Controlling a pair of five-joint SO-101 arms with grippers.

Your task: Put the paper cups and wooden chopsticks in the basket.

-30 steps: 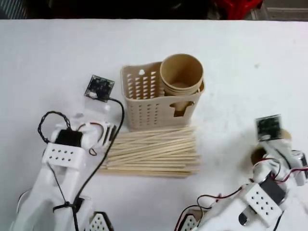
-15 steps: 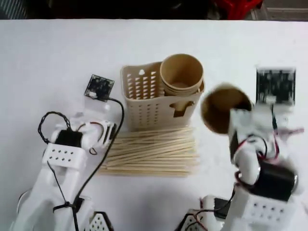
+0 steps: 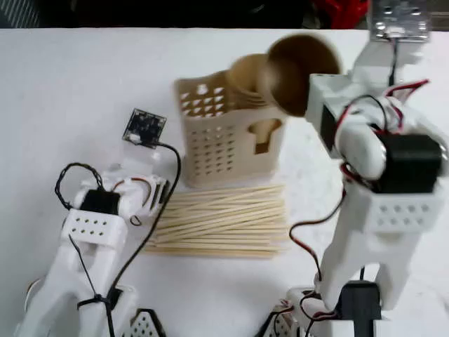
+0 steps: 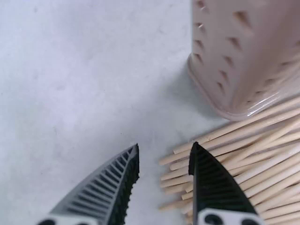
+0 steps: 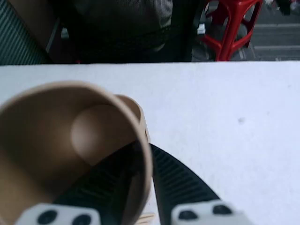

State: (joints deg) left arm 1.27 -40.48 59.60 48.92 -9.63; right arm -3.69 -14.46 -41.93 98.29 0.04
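The white bench [image 3: 84, 77] carries all the things. The right arm [image 3: 379, 175] stands high over its right part, and the left arm [image 3: 91, 232] lies low at the near left side.

In the middle stands the beige basket [image 3: 228, 144] with holes in its walls. A stack of paper cups [image 3: 245, 77] is inside it, and their rims rise above the basket's edge. The pile of wooden chopsticks [image 3: 224, 221] lies flat on the bench just in front of the basket, and the farthest sticks are against its base.

The right tool [image 5: 143, 159] grips one paper cup [image 3: 298, 67] by its wall, with one finger inside and one outside. This cup is tilted, in the air, just beside the stack at the basket's top.

The left tool [image 4: 164, 154] is open, low at the left end of the chopsticks, and holds nothing.
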